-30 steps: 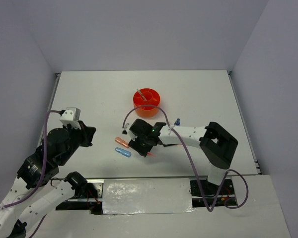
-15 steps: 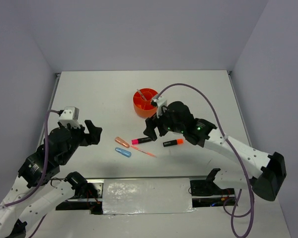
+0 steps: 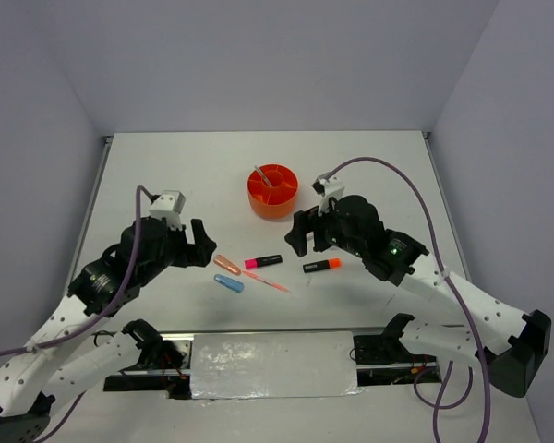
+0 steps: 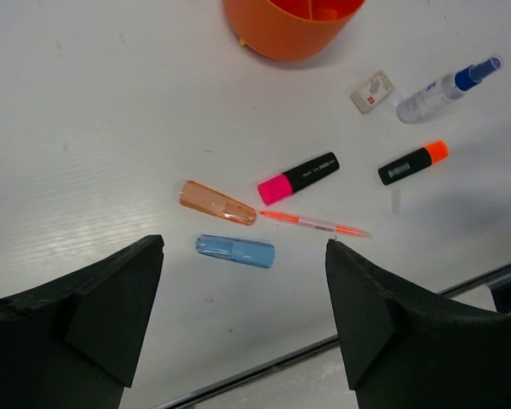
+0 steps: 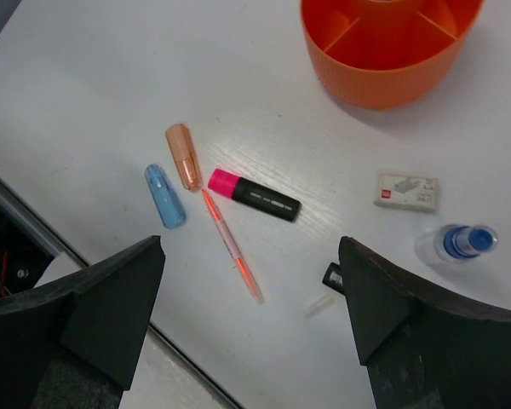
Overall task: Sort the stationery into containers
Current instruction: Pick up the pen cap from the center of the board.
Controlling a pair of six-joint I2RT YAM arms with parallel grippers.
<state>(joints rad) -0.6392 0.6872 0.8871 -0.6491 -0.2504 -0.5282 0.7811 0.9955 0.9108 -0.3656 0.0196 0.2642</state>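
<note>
Highlighter [image 3: 263, 262] between left claw [image 3: 200, 245] and right claw [image 3: 298, 236]

**White Shells, Black Joints, Purple Cables**

We see the left arm [image 3: 74, 318] and the right arm [image 3: 462, 300] built alike, with smooth white link shells between bulky black joint housings. Each wrist carries a small white box: the left wrist camera [image 3: 171, 205] and the right wrist camera [image 3: 328, 185]. A thin line trails from each box, the left purple cable [image 3: 129, 263] and the right purple cable [image 3: 379, 160]. A small green light [image 3: 391, 246] glows on the right arm's black housing. The left gripper [image 4: 244, 245] and the right gripper [image 5: 251, 243] both show us matte black, wedge-shaped fingers [image 4: 102, 298] with faceted edges.
</note>
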